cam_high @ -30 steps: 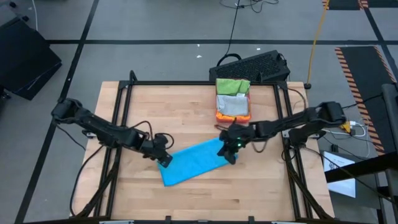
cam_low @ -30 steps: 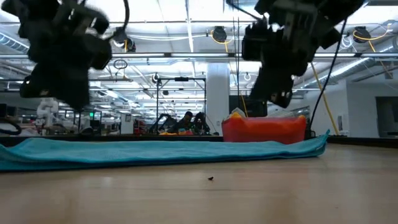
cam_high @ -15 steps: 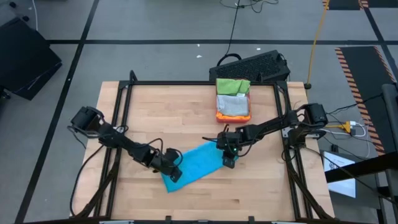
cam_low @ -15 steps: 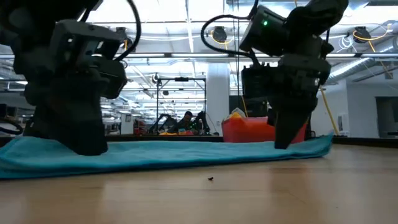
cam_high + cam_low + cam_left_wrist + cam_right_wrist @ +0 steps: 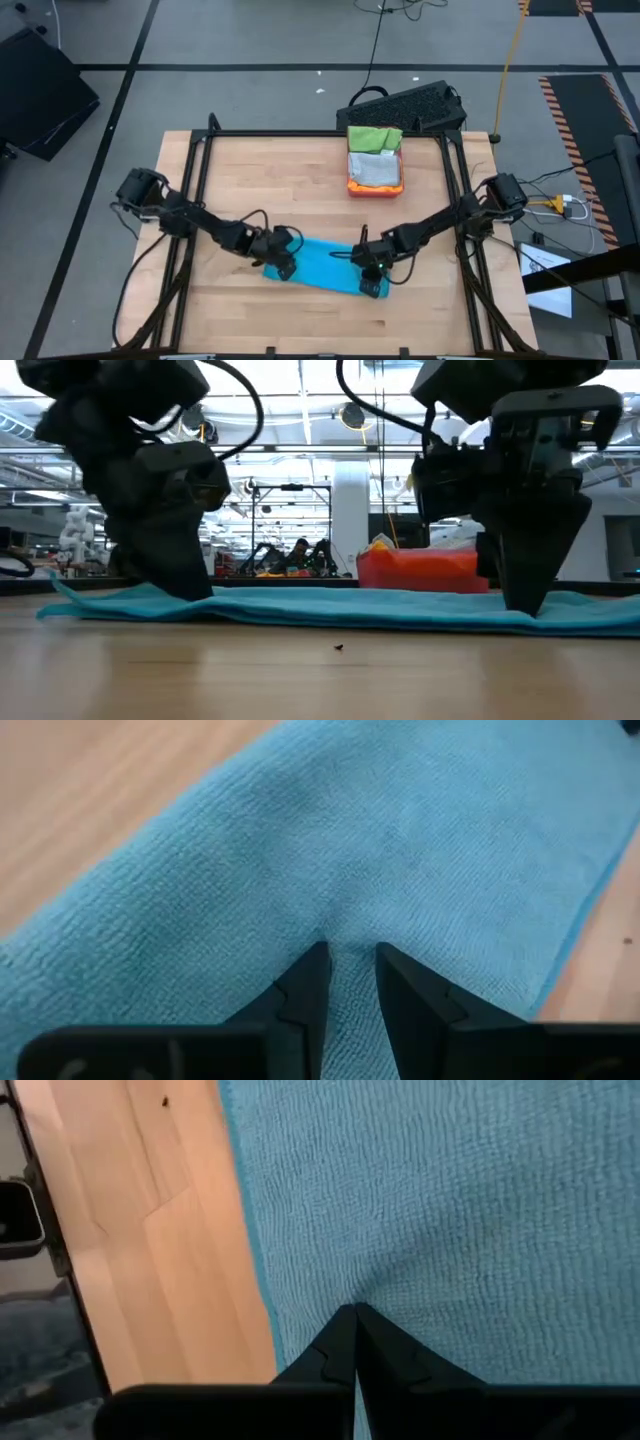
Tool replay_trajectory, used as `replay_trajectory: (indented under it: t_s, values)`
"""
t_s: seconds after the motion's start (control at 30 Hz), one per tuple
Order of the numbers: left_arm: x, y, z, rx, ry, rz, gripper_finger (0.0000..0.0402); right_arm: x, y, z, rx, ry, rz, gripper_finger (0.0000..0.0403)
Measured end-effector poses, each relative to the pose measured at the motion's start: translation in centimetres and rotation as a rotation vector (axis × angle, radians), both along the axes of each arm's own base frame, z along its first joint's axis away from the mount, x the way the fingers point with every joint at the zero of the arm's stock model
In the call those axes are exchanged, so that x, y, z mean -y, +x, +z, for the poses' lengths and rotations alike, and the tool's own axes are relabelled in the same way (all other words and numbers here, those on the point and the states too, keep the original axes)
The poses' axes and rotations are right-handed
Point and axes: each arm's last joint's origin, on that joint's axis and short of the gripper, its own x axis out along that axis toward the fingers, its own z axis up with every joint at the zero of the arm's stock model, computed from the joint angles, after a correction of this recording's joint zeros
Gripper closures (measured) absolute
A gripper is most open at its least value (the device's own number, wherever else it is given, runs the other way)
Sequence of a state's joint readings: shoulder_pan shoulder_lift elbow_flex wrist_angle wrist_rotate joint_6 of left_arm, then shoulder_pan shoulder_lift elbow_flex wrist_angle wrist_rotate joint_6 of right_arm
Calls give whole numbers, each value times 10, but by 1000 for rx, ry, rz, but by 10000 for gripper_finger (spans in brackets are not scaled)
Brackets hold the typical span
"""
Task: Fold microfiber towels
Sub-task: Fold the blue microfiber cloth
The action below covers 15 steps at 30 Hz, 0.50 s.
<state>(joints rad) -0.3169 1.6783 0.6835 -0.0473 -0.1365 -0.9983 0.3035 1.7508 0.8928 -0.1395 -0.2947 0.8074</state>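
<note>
Jaws of both grippers press down on the blue towel (image 5: 325, 264) low in the frame's centre — left gripper (image 5: 283, 266) narrowly open, right gripper (image 5: 372, 283) fully closed.

Bench (image 5: 300, 180): pale wood top inside a dark frame.
Blue towel (image 5: 325, 266): flat near front edge, folded to a slanting strip.
Left gripper (image 5: 283, 268): down on the strip's left end.
Right gripper (image 5: 373, 285): down on the strip's right end, by its front corner.
Tray (image 5: 375, 186): orange-red, at bench's far edge, well apart from the blue towel.
Tray contents: bright green towel (image 5: 374, 138) at the back, pale grey-green towel (image 5: 375, 171) in front.
Case (image 5: 410, 106): black, on the floor beyond the bench.
</note>
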Motion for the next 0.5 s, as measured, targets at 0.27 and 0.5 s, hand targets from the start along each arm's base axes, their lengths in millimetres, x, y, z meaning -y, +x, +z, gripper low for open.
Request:
replay_trajectory:
  t_s: [0.27,0.5]
  values:
    - [-18,-4,38,37,-259,-100,309,13,2,9,3,53,-40,403]
    - [-21,-20,92,169,-489,30,309,34,2,46,84,143,-140,384]
